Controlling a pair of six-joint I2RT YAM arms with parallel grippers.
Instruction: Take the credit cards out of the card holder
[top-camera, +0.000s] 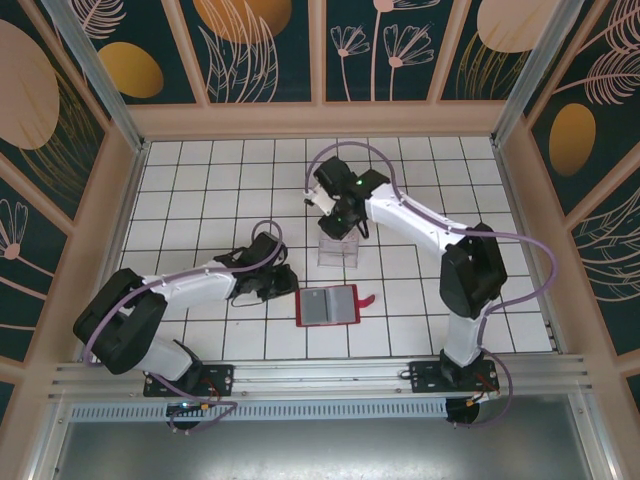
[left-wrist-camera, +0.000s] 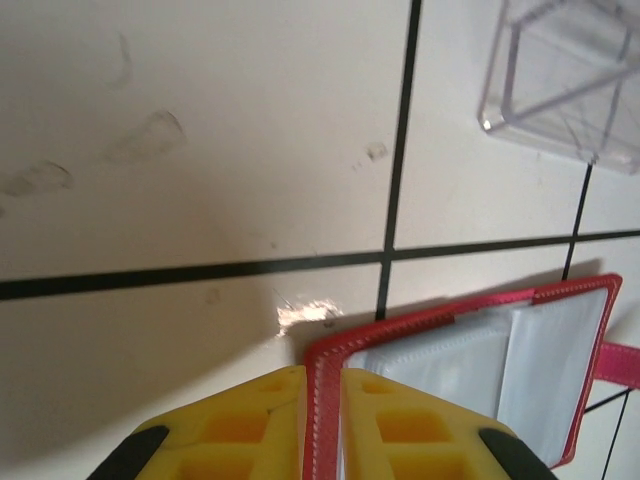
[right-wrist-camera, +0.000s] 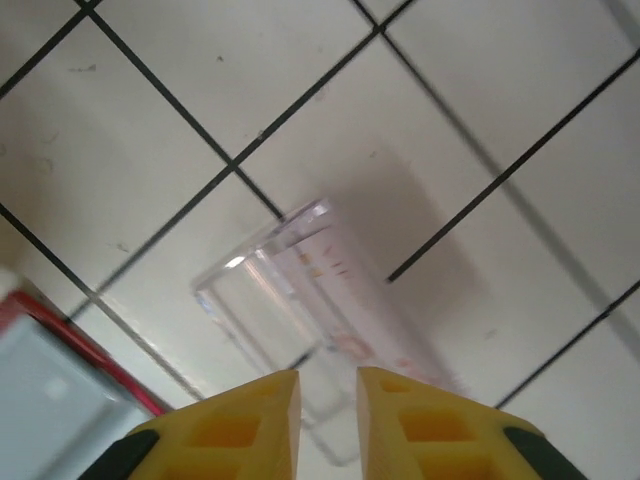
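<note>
overhead camera looks down; both close wrist cameras share the card holder (left-wrist-camera: 450, 350) (right-wrist-camera: 40, 370)

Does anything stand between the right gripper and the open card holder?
The clear tray sits on the table between the right gripper and the card holder, almost beneath the gripper. Past the tray, nothing visible blocks the open lining; the left gripper is only over its edge.
</note>
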